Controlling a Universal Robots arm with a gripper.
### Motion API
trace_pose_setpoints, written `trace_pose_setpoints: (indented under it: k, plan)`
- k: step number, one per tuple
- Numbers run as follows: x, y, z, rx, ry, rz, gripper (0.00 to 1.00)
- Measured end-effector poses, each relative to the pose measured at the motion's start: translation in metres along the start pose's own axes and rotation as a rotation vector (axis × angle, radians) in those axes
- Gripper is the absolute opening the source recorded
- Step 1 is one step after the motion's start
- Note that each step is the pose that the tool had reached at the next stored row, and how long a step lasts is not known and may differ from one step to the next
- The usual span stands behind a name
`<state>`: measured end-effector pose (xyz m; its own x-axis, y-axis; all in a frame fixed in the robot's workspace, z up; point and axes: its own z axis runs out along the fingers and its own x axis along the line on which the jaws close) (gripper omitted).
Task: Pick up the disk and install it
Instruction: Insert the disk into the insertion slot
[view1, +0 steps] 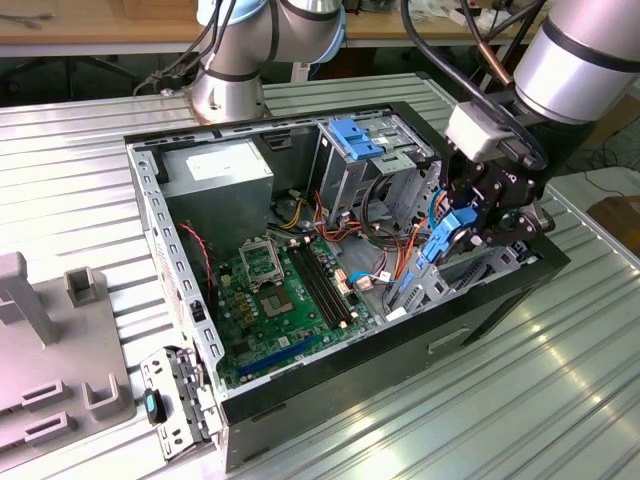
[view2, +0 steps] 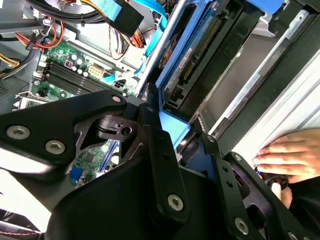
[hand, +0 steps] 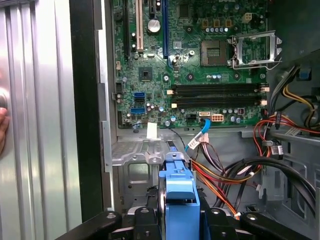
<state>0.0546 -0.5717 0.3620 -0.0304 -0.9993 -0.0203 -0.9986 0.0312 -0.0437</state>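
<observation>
**Desk:** Where was the disk (view1: 446, 240) at that moment?

**Photographer:** Pinched between the gripper's (view1: 465, 222) black fingers (hand: 146, 220), its blue carrier tilted steeply at the exterior view's right end of the open computer case (view1: 150, 200), just beside a bundle of orange and black cables (hand: 220, 175).

**Desk:** And around it?

**Photographer:** The green motherboard (view1: 280, 285) lay on the case floor to the exterior view's left of the disk. The tall grey drive cage (view1: 345, 165) with its blue bracket (view1: 355, 135) stood beyond it on the far side. In the second wrist view a person's hand (view2: 292, 155) lay on the slatted metal table (view1: 480, 400) just outside the case.
</observation>
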Motion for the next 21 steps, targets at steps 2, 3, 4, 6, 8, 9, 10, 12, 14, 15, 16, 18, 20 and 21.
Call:
trace_pose_setpoints:
  k: [2, 3, 4, 6, 8, 9, 10, 12, 14, 15, 16, 18, 20, 21]
  plan:
    - [0.0000, 0.0001, 0.0016, 0.0000, 0.0000, 0.000, 0.37]
    - [0.0001, 0.0001, 0.0023, 0.0000, 0.0000, 0.000, 0.37]
    - [0.0000, 0.0001, 0.0033, 0.0000, 0.0000, 0.000, 0.37]
    - [0.0001, 0.0002, 0.0048, 0.0001, 0.0001, 0.000, 0.37]
    - [0.0001, 0.0002, 0.0064, 0.0000, 0.0000, 0.000, 0.37]
    - [0.0001, 0.0003, 0.0071, 0.0000, 0.0000, 0.000, 0.37]
    - [0.0001, 0.0003, 0.0077, 0.0000, 0.0000, 0.000, 0.37]
    - [0.0002, 0.0003, 0.0078, 0.0000, 0.0002, 0.000, 0.37]
    - [0.0001, 0.0003, 0.0080, 0.0001, -0.0002, 0.000, 0.37]
    - [0.0002, 0.0003, 0.0085, 0.0001, -0.0010, 0.000, 0.38]
    - [0.0001, 0.0002, 0.0079, 0.0000, 0.0003, 0.000, 0.44]
    - [0.0001, 0.0003, 0.0080, 0.0000, 0.0002, 0.000, 0.51]
    - [0.0002, 0.0003, 0.0082, 0.0000, 0.0000, 0.000, 0.51]
    - [0.0001, 0.0001, 0.0082, 0.0000, 0.0000, 0.000, 0.49]
